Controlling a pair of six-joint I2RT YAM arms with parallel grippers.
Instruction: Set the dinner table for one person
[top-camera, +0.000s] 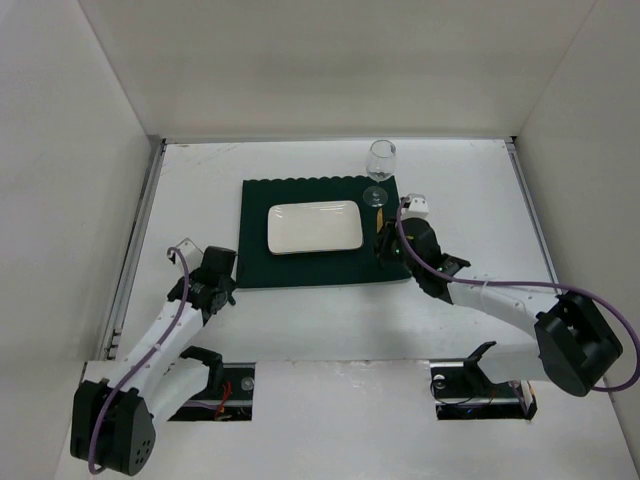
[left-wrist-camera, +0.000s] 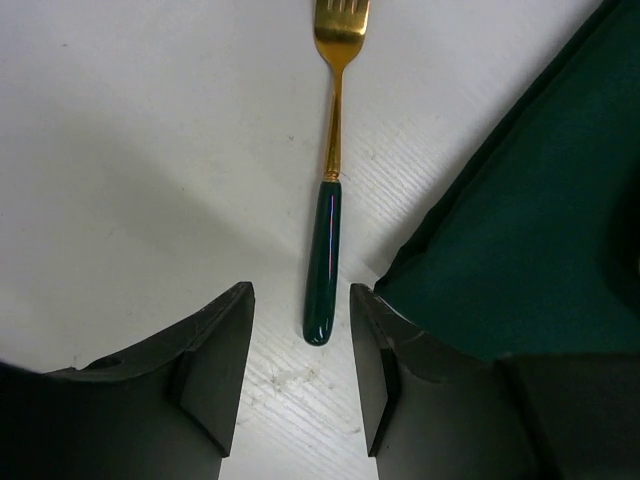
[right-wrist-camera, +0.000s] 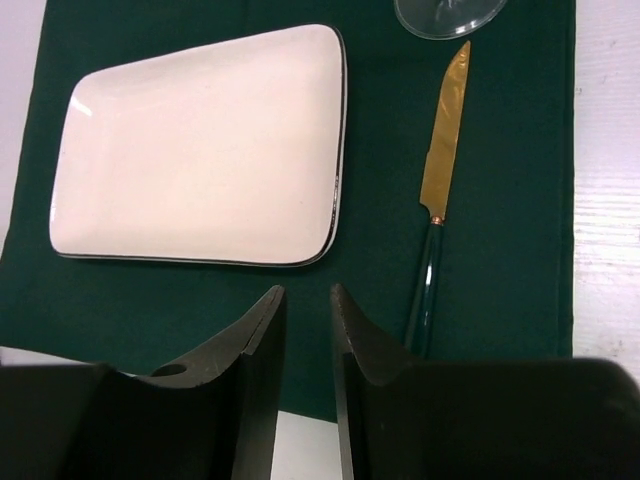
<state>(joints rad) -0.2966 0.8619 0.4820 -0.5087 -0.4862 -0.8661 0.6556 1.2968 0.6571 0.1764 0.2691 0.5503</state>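
Toward the far edge of the table, about midway between its left and right edges, we see a dark green placemat lying flat. The table itself is the white surface that fills the top view, with thin rails along its left and right edges. A white rectangular plate sits on the middle of the placemat. A glass stands upright at the placemat's far right corner, its foot on the cloth.

Between the plate and the placemat's right edge lies a knife. It has a gold blade and a green handle. The blade tip points to the far edge and ends just short of the glass foot.

Our right gripper hangs over the near right part of the placemat, beside the knife handle. Its jaws stand a narrow gap apart and grasp nothing.

Left of the placemat a fork rests on the bare table. Its tines are gold and point to the far edge, and its handle is green. Our left gripper is over the near end of that handle. Its jaws are partly open and the handle tip shows in the gap. Neither finger touches it, so the gripper holds nothing.
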